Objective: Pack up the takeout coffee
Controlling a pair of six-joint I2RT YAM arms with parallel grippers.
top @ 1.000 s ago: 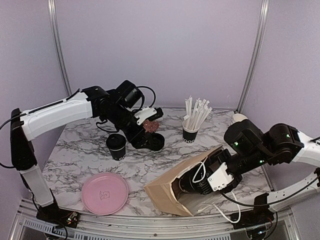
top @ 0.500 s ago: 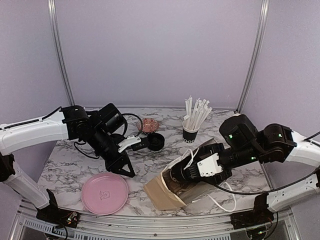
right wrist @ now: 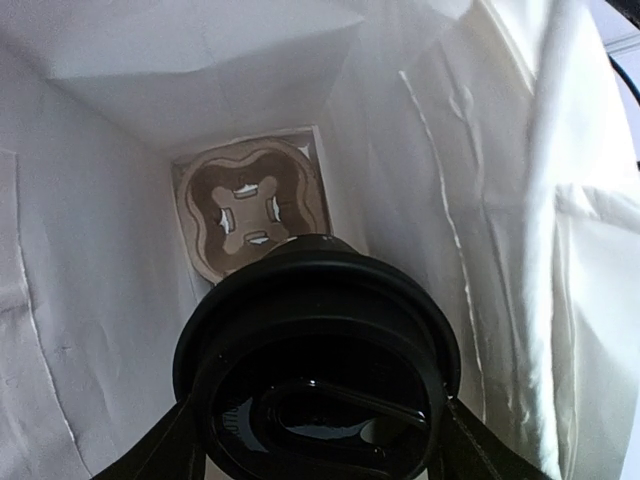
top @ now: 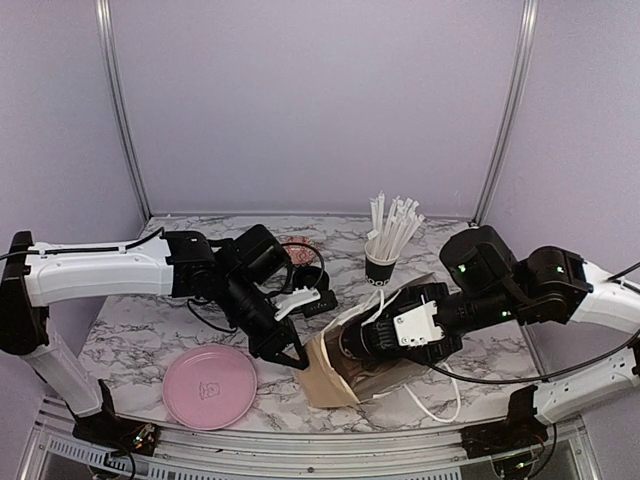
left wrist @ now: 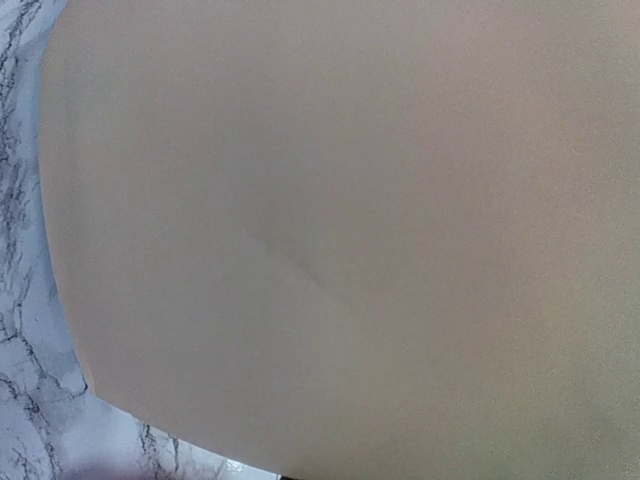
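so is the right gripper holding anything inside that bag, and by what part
Yes, the right gripper holds a black lidded cup inside the paper bag, one finger on each side, near the lid.

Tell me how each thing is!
Brown paper bag, on its side, open.
Black takeout cup with plastic lid, lidded, in bag.
Brown pulp carrier, deep in bag, visible hole empty.
Right tool, gripping the cup.
Left tool, shut, at the bag's base.
Round pink plate, empty.
Black cup of white straws, upright.
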